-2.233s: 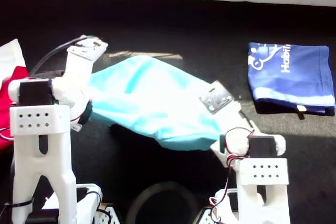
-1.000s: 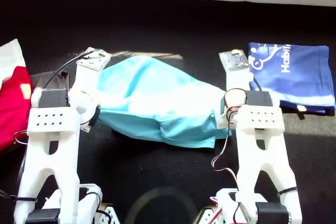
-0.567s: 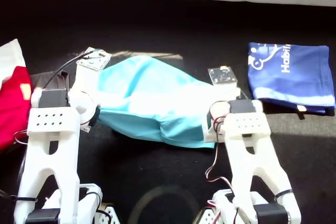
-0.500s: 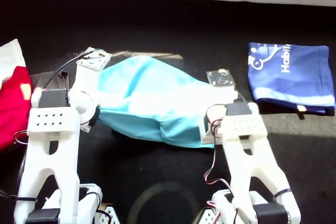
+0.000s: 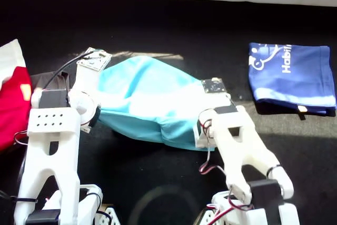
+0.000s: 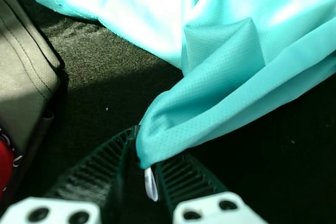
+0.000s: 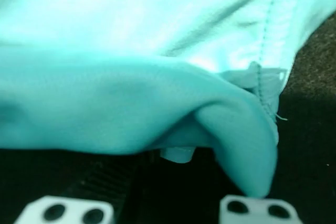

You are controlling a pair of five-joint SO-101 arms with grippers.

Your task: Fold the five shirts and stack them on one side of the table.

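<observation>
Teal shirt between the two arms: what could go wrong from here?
The left gripper pinches only the very edge of the teal shirt, so the cloth may slip out when pulled. The fabric is bunched into loose folds near that grip, so a fold could come out crooked.

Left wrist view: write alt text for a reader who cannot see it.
The left gripper pinches a hem of the turquoise shirt, which spreads away over the black table. A grey folded cloth lies apart from it.
</observation>
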